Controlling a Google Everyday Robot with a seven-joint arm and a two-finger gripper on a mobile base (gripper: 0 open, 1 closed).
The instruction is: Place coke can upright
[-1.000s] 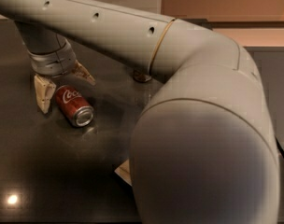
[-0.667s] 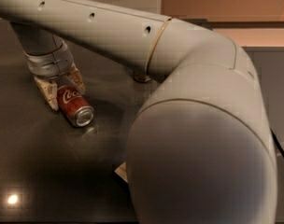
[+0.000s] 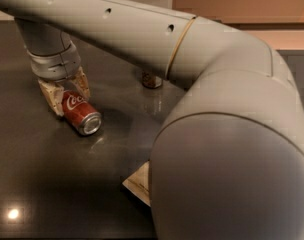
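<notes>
The coke can [image 3: 82,114] is red with white script and lies on its side on the dark tabletop [image 3: 52,174], its silver end facing the front right. My gripper [image 3: 70,101] reaches down from the upper left and straddles the can's far end. One finger [image 3: 51,97] presses its left side and the other finger [image 3: 82,82] its right side. The gripper is shut on the can, which still rests on the table.
My large grey arm [image 3: 217,134] fills the right half of the view. A dark can [image 3: 152,80] stands behind the arm at mid table. A pale flat packet [image 3: 139,184] pokes out from under the arm near the front. A light glare [image 3: 13,214] shows at the front left.
The fingers were spread wide over the can one second ago and have closed in onto its sides. The can has stayed lying in about the same spot.
</notes>
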